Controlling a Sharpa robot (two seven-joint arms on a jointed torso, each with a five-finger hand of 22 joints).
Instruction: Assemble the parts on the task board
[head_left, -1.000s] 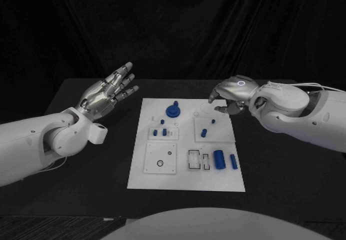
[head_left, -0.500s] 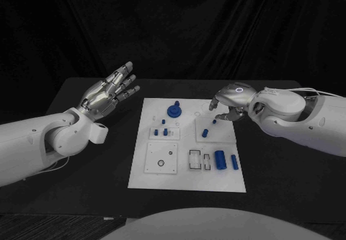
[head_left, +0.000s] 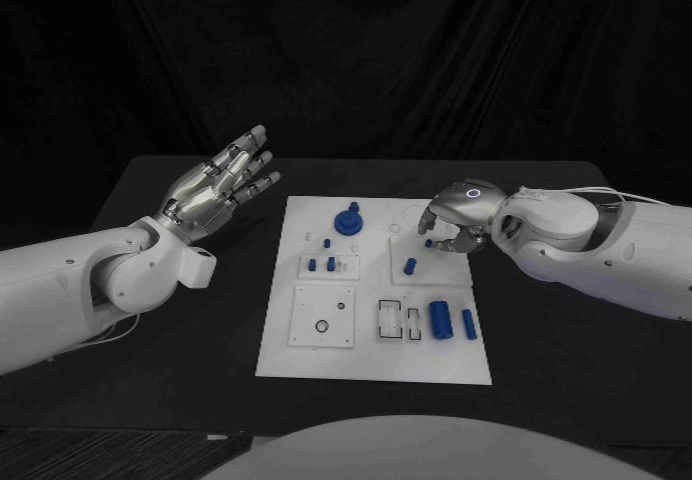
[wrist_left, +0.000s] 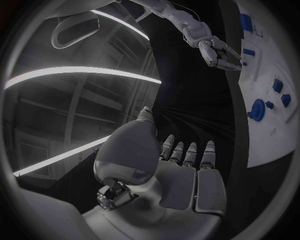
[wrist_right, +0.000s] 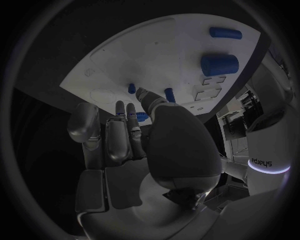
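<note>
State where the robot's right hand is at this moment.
In the head view, the right hand hovers over the far right part of the task board, fingers pointing down beside a small blue peg.

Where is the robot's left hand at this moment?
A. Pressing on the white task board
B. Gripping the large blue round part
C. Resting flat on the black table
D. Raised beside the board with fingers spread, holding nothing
D: the silver left hand is raised off to the side of the white rectangular task board, fingers apart, holding nothing.
</note>
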